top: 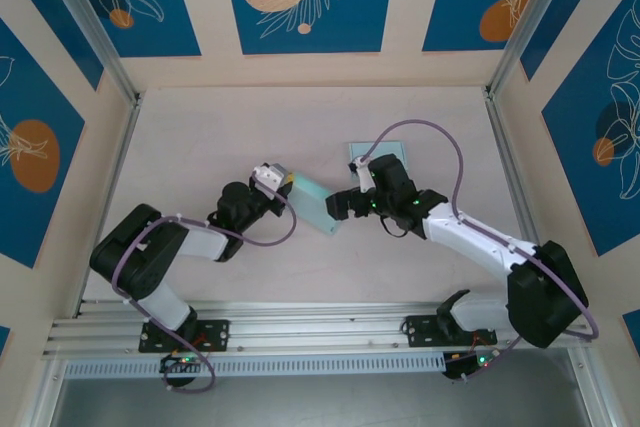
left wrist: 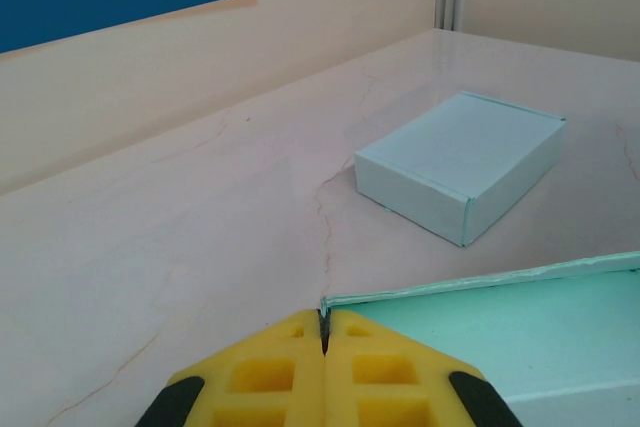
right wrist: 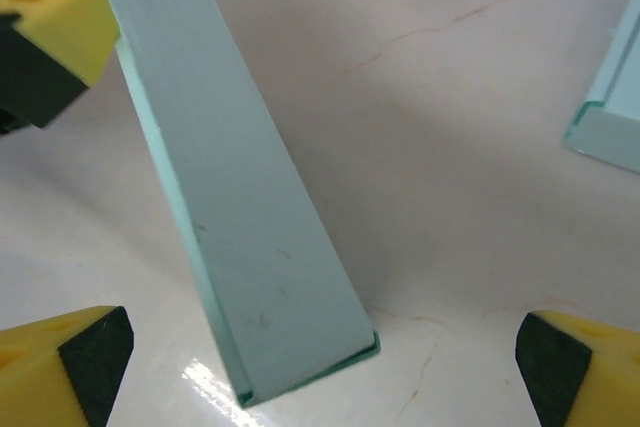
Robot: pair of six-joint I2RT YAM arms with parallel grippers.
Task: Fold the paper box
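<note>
Left pincer [left wrist: 323, 325] clamping paper box [right wrist: 250, 227], right pincer [right wrist: 320, 352] — agape

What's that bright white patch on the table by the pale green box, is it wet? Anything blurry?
Right wrist view: the patch on the table looks like glare, and the tilted box casts a soft shadow to its right; left wrist view: the left tool near the lens looks slightly soft, the closed box crisp; top view: even light, faint shadows.
</note>
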